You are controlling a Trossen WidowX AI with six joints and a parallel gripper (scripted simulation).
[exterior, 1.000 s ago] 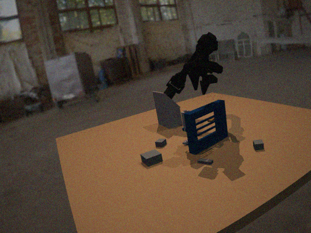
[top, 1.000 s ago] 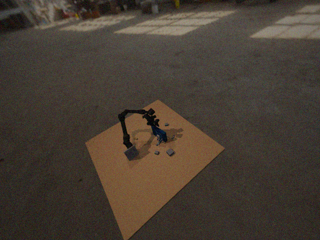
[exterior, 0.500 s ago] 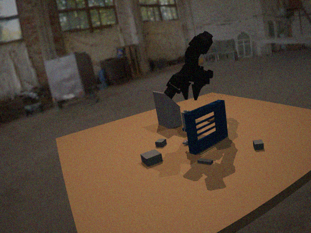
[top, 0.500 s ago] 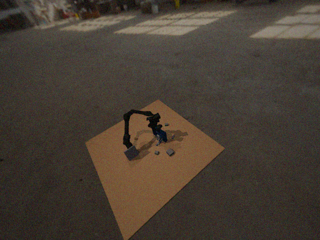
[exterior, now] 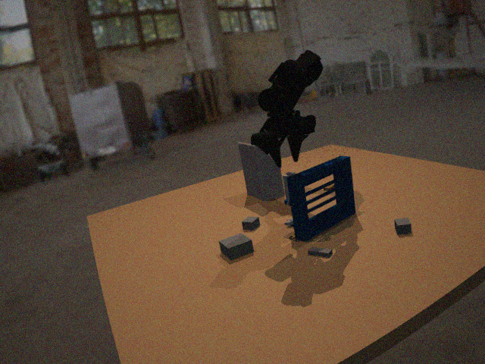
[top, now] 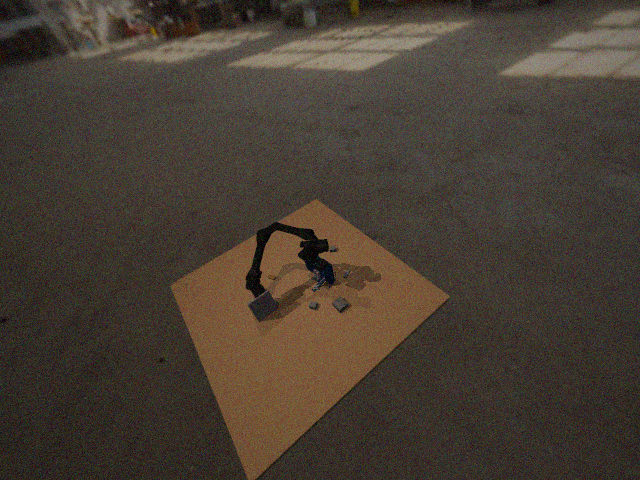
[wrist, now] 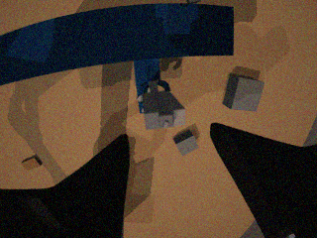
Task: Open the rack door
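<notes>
- a tan, finely speckled table (top: pixel 310 387) (exterior: pixel 176 313) (wrist: pixel 173 208) with straight edges is seen; bare surface is left between the rack and the near edge.
- a matte black jointed arm (top: pixel 276 226) (exterior: pixel 289 89) is arched above it.
- the task's rack door (top: pixel 325 275) (exterior: pixel 346 188) (wrist: pixel 124 35), a blue upright rectangle with horizontal slots, is seen near the arm; its latch state cannot be told.
- a smooth grey slab (top: pixel 263 305) (exterior: pixel 260 172), slanted along its top, is stood beyond the door in the exterior view.
- the black gripper (top: pixel 316 264) (exterior: pixel 287 163) (wrist: pixel 169 134) is pointed downward, its tapered fingers spread wide, nothing held; open room is seen between them.
- a grey box (top: pixel 340 304) (exterior: pixel 236 247) (wrist: pixel 244 92) is set apart from the door.
- a pale grey angular fitting (wrist: pixel 163 111) is mounted beside the blue structure.
- a small grey block (top: pixel 313 305) (exterior: pixel 250 223) (wrist: pixel 186 142) is placed near the box.
</notes>
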